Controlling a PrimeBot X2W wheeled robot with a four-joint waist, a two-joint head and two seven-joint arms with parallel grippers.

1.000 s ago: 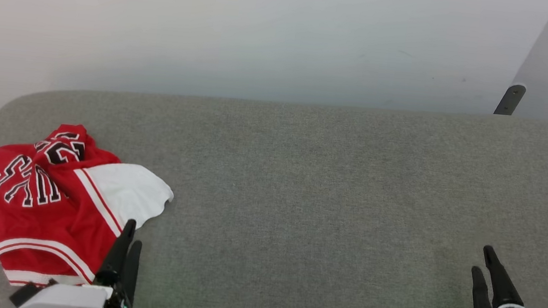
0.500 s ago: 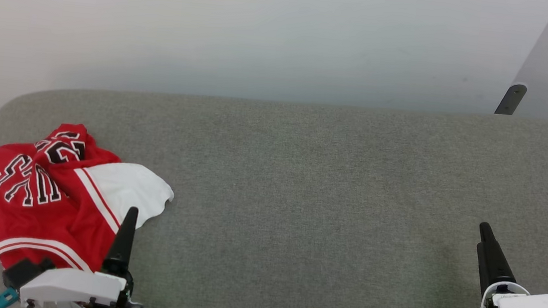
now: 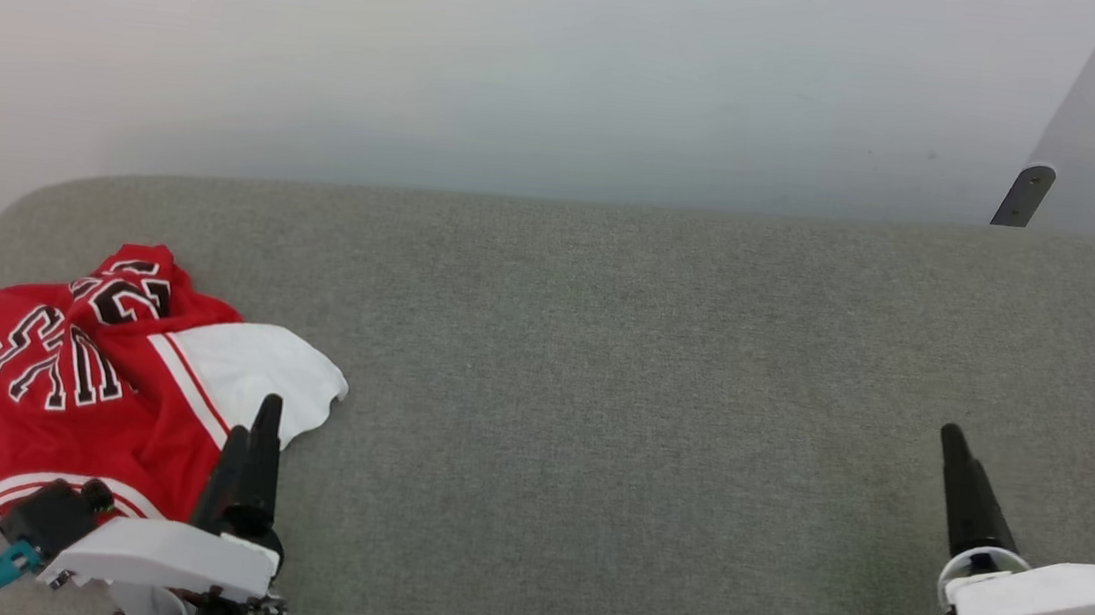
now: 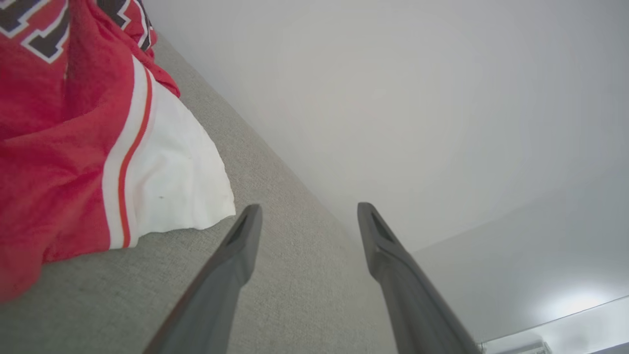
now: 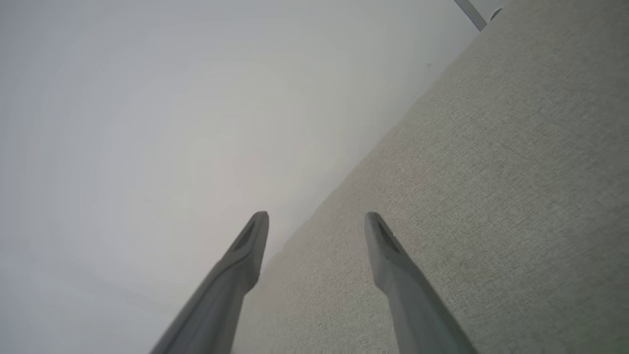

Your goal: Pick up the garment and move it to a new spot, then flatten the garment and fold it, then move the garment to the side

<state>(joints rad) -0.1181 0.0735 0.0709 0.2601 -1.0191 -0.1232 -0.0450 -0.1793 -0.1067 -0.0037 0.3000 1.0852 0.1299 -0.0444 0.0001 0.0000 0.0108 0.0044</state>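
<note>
The garment (image 3: pixel 88 384) lies crumpled at the left end of the grey fabric surface (image 3: pixel 621 375): red cloth with black white-outlined letters, stripe trim and a white sleeve spread to its right. In the left wrist view the garment (image 4: pixel 73 137) fills the upper left, its white sleeve edge just left of my fingers. My left gripper (image 3: pixel 255 420) is open beside the sleeve's near edge, with nothing between its fingers (image 4: pixel 231 265). My right gripper (image 3: pixel 951 442) stands open and empty at the far right, above bare fabric (image 5: pixel 491 196).
A pale wall (image 3: pixel 531 65) rises behind the surface. A grey panel with a dark bracket (image 3: pixel 1022 195) stands at the back right. The surface's rounded left corner (image 3: pixel 4 215) is close to the garment.
Both arms have rolled and lifted a little, so their white wrist housings now show more. The right gripper's tips have moved up the view. The garment has not moved.
</note>
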